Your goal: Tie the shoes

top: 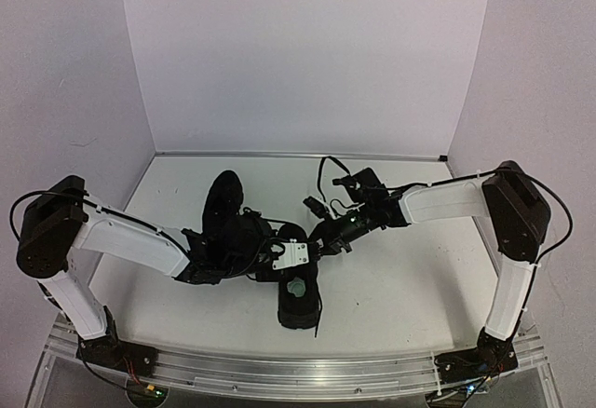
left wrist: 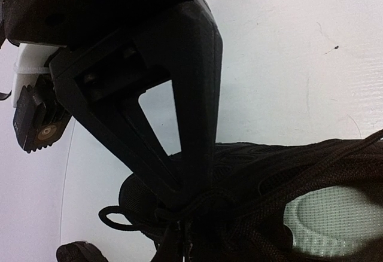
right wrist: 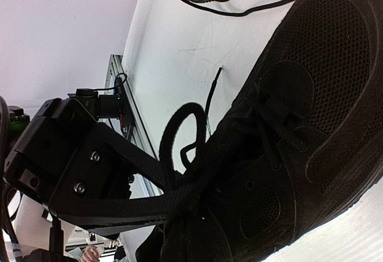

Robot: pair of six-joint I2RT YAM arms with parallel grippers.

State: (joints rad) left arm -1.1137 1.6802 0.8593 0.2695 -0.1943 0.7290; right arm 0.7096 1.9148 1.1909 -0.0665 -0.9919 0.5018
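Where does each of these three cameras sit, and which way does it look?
Top external: fixed above and behind the robot, looking down at the table; left arm, right arm, far shoe, near shoe show.
Left wrist: on the left arm, looking along its own shut jaws at the near shoe.
Right wrist: on the right arm, looking past its jaws at a laced shoe and the front rail.
Shared: top and left wrist both show the near shoe's pale patch.
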